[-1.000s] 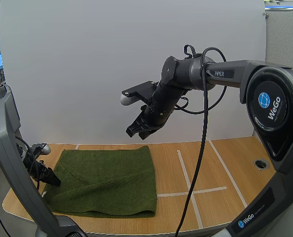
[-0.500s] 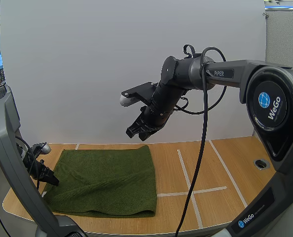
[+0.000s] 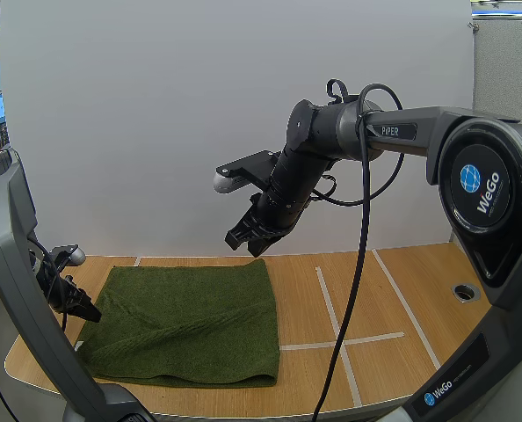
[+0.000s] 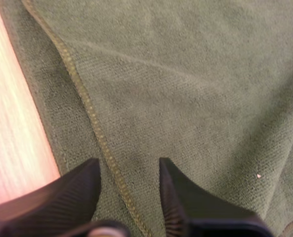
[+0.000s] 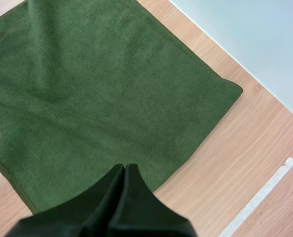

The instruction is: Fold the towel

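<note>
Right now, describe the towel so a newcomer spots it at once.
On the wooden table, look left of the white tape lines. The towel lies flat there, the open left tool at its left edge. It is the only dark green cloth on the pale wood.

At the lower left of the high view, the left arm (image 3: 15,264) hides the near corner of the towel (image 3: 191,321). At lower right, the right arm (image 3: 498,220) covers the near corner of the table (image 3: 402,343).

Bright, even light casts only soft shadows along the towel's (image 3: 191,321) edge, the worktop (image 4: 13,123) glares pinkish beside the left pincer (image 4: 128,163), and the high view bows at its edges.
</note>
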Controlling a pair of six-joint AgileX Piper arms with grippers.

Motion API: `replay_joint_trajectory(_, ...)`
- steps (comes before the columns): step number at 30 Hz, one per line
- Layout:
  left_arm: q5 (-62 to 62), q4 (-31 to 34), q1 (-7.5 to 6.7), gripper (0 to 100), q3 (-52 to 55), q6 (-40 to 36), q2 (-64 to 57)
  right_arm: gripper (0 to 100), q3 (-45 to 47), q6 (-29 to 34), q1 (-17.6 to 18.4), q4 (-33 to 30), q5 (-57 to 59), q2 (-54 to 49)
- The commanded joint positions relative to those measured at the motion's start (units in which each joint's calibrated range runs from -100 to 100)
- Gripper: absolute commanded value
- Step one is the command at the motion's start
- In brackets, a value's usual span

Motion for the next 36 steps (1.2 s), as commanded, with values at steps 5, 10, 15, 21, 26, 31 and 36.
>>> replay_joint_trajectory(5,-2.35,-2.87,-0.18,68,-0.24,-0.14,-0.33,0,0.00,-0.43,-0.13,0.03,2.59,-0.97)
replay_joint_trajectory(10,-2.64,-3.15,-0.18,68,-0.24,-0.14,2.26,0,0.00,-0.43,-0.13,0.14,3.94,-0.97)
replay_joint_trajectory(15,0.49,-5.53,-0.18,68,-0.24,0.44,2.97,0,0.00,-0.43,-0.13,0.14,3.94,-0.97)
replay_joint_trajectory(21,1.14,-5.46,-0.18,67,-0.24,1.02,5.25,0,0.00,-0.43,-0.13,0.99,5.59,-0.97)
replay_joint_trajectory(26,1.31,-5.20,-0.18,67,-0.24,0.79,5.92,0,0.00,-0.53,-0.13,0.98,5.74,-0.97)
replay_joint_trajectory(31,1.67,-5.20,-0.18,62,-0.24,0.78,5.66,0,0.00,-0.53,-0.13,0.98,5.74,-0.97)
replay_joint_trajectory(36,2.02,-5.20,-0.18,29,-0.24,0.78,5.66,0,0.00,-0.53,-0.13,0.98,5.74,-0.97)
